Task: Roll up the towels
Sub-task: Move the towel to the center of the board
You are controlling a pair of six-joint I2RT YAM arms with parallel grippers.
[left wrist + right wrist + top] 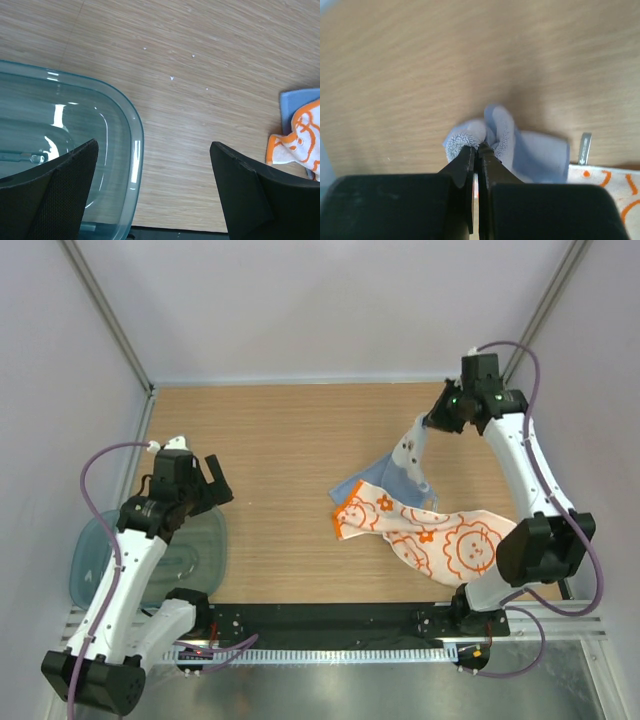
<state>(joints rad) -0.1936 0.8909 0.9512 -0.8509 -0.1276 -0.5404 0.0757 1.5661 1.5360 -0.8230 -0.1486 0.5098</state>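
Observation:
My right gripper (430, 422) is shut on a bunched corner of the pale blue towel (535, 155) and holds it up at the back right of the table. The cloth hangs from the fingertips (470, 152) down to the wood, where the rest of the pale blue towel (362, 483) lies flat. In front of it an orange and white flowered towel (440, 538) lies stretched out, partly over the blue one; its corner (300, 140) shows in the left wrist view. Near the table's left edge, my left gripper (216, 480) stands open and empty (153, 150).
A translucent blue-green plastic tray (131, 125) (215, 555) sits at the front left, partly under the left arm. White walls and metal posts close in the table. A black rail runs along the front edge (330, 620).

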